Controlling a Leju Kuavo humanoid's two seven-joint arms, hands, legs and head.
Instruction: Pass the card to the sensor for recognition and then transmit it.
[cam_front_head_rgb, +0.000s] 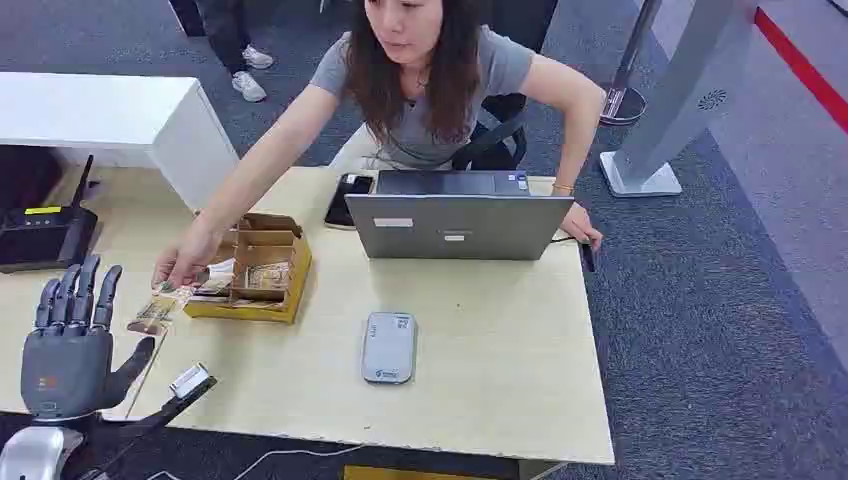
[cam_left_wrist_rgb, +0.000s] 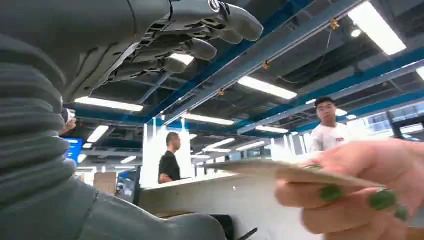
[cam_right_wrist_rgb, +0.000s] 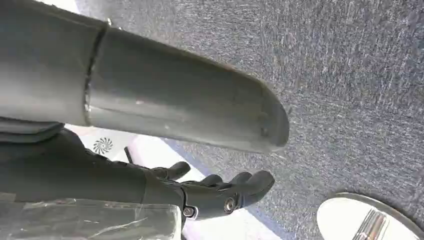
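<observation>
The robot's left hand (cam_front_head_rgb: 68, 345) is raised at the near left edge of the light wooden table (cam_front_head_rgb: 480, 400), palm facing forward, its fingers straight and apart and its thumb held out to the side, holding nothing. In the left wrist view the same hand (cam_left_wrist_rgb: 165, 40) shows from below, fingers loosely extended against a ceiling of strip lights.

Just beyond its fingertips, a person's hand (cam_front_head_rgb: 185, 262) reaches across the table and holds a card (cam_front_head_rgb: 158, 312) out toward the palm; the card is close to the robot's fingers but not touching them. The left wrist view shows this card (cam_left_wrist_rgb: 280, 172) edge-on, pinched between the person's fingers (cam_left_wrist_rgb: 350, 200), which have green-painted nails.

Close beside the thumb, the small silver wrist camera sits on a dark bracket fixed to the robot's left arm. Farther off to the thumb side lies a flat grey card sensor (cam_front_head_rgb: 389, 347). Past the offered card sits an open cardboard box (cam_front_head_rgb: 258, 268) with more cards inside. Beyond that stand an open grey laptop (cam_front_head_rgb: 458, 215) and a dark phone (cam_front_head_rgb: 348, 198), with the person seated behind them. A black router (cam_front_head_rgb: 45, 235) sits beyond the hand's fingers, at the table's left edge.

The right hand (cam_right_wrist_rgb: 215, 192) hangs over grey carpet (cam_right_wrist_rgb: 350, 75), its dark fingers open and extended with nothing in them.
</observation>
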